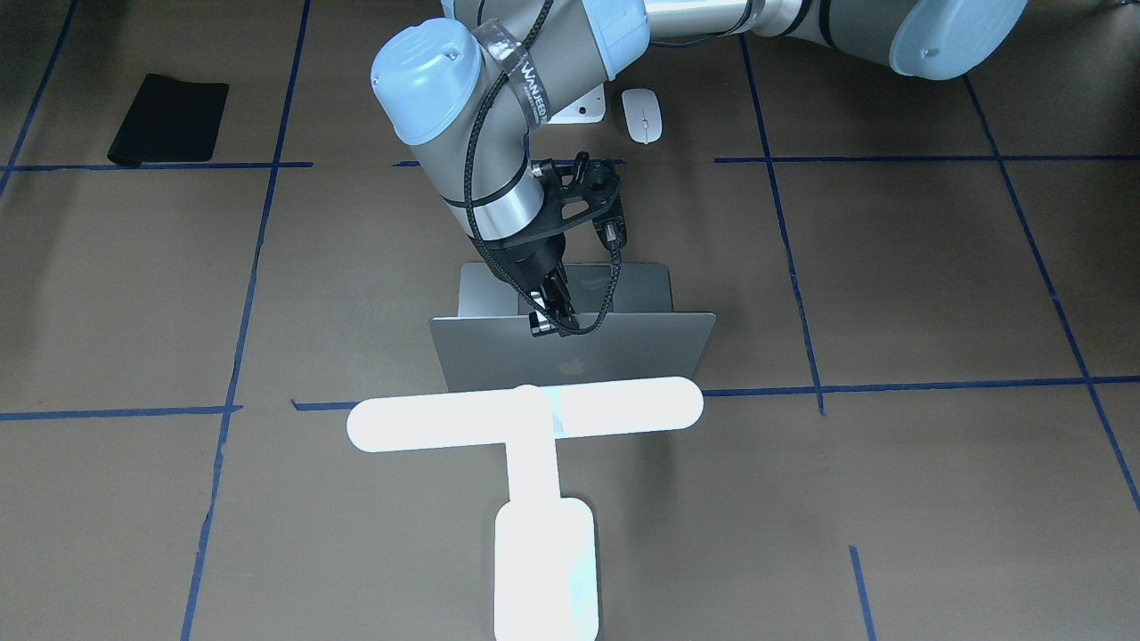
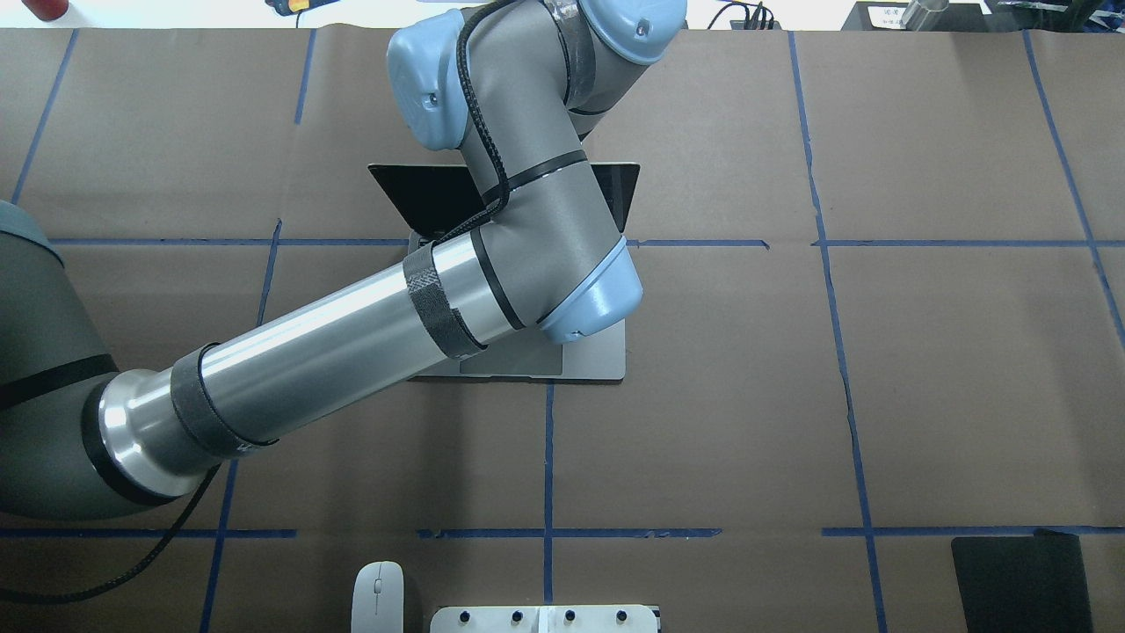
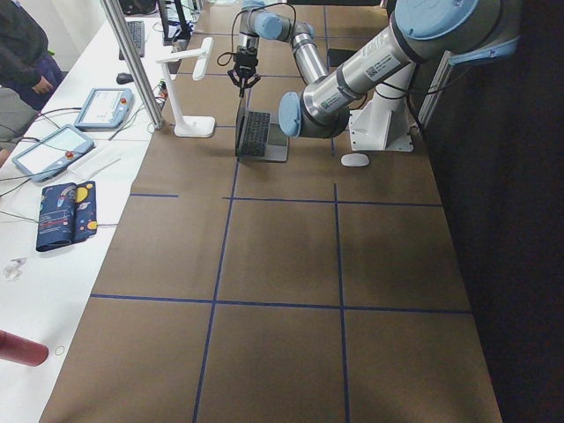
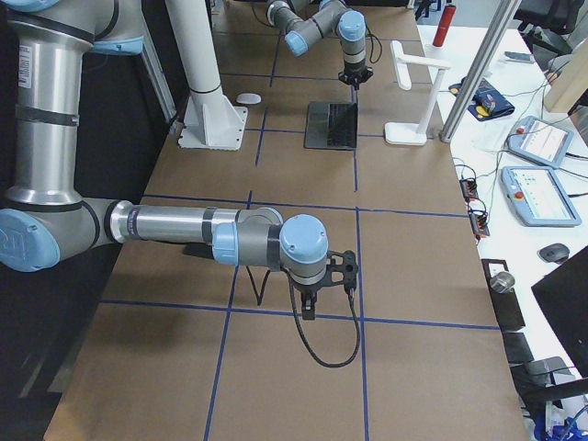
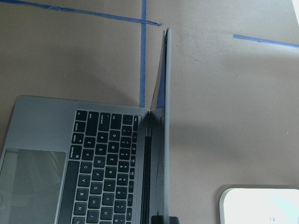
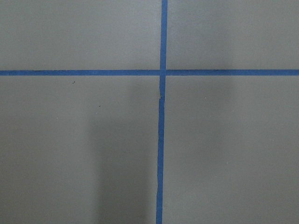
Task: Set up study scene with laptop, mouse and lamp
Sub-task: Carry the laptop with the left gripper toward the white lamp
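Observation:
The laptop (image 1: 623, 356) stands open at the table's middle, lid about upright, logo facing the lamp; its keys show in the left wrist view (image 5: 107, 163). My left gripper (image 1: 550, 320) is shut on the lid's top edge, fingertips (image 5: 159, 219) on either side of it. The lamp (image 1: 525, 418) stands just behind the lid, its base (image 5: 261, 205) close by. The mouse (image 1: 642, 115) lies near the robot's base, apart from both grippers. My right gripper (image 4: 308, 310) hangs over a tape crossing far from the laptop; I cannot tell whether it is open or shut.
A black mat (image 1: 169, 117) lies at the near corner on the robot's right. A white bolted pedestal (image 2: 545, 618) stands beside the mouse (image 2: 378, 598). Blue tape lines grid the brown table. Operators' tablets and gear lie on a side bench (image 3: 53, 150).

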### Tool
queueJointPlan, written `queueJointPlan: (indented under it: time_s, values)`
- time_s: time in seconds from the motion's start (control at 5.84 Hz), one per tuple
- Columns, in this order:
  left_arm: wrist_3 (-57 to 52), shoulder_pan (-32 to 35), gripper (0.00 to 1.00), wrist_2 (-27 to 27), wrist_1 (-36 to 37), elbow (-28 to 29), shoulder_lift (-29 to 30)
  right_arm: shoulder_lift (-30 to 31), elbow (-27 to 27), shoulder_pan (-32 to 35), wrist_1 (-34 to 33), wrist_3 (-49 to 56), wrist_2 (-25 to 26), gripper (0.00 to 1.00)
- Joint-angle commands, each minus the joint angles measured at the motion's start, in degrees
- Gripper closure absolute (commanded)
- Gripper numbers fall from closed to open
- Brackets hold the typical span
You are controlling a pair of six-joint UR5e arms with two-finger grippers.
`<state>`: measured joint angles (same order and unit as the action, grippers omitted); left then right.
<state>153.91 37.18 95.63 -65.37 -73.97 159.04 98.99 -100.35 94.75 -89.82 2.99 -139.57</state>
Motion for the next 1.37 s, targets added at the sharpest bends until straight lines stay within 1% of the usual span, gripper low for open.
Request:
queueJointPlan:
  time_s: [0.0,0.17,0.34,0.51,0.69,0.86,1.03,1.2]
  values:
    - [1.6,0.1,1.0,-0.1,0.0,0.1,0.0,0.0,0.1,0.0,0.0,0.1,0.0,0.0]
    - [1.7,0.1,0.87,-0.1,0.0,0.1,0.0,0.1,0.1,0.0,0.0,0.1,0.1,0.0]
    - [1.2,0.1,0.36,-0.1,-0.1,0.0,0.0,0.1,0.2,0.0,0.0,0.1,0.1,0.0]
    - [0.8,0.0,0.15,-0.1,-0.1,-0.4,-0.1,0.1,0.2,0.0,0.0,0.1,0.1,0.0]
    - [0.3,0.0,0.08,0.0,-0.1,-0.5,-0.1,0.0,0.2,0.0,0.0,0.1,0.1,0.0]
    - [-1.1,0.1,0.06,0.0,0.1,-1.9,-0.3,0.0,0.2,0.0,0.0,0.1,0.1,0.0]
    - [-5.1,0.3,0.0,0.2,1.3,-8.5,-2.7,0.1,0.2,0.0,0.0,0.0,0.1,0.0]
    - [-6.3,0.2,0.0,2.9,3.2,-14.8,-5.9,0.0,0.3,0.0,0.0,0.1,0.1,0.0]
